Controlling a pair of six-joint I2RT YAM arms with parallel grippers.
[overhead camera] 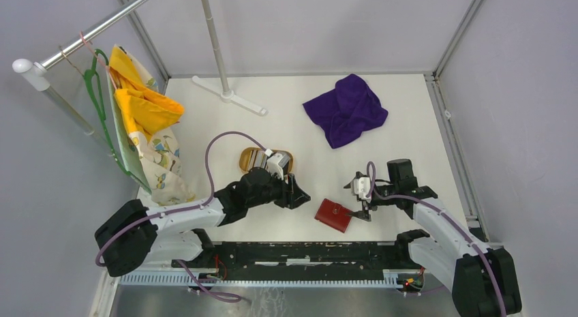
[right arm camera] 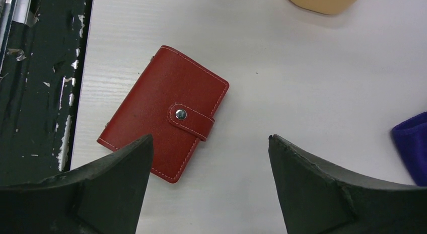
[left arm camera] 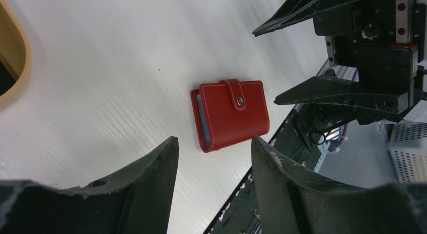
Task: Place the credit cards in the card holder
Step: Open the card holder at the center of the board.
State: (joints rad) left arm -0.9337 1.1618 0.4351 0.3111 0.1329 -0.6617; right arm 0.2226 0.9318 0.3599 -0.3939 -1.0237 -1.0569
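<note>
The red card holder lies closed on the white table near the front edge, its snap tab fastened. It also shows in the left wrist view and in the right wrist view. My left gripper is open and empty, just left of it and above the table. My right gripper is open and empty, just right of it, with one finger over its edge. The credit cards are not clearly visible. Something grey lies in the tan tray, mostly hidden by my left wrist.
The oval wooden tray shows at an edge of the left wrist view and of the right wrist view. A purple cloth lies at the back right. A rack stand and a hanger with yellow cloth stand at the left. A black rail runs along the front.
</note>
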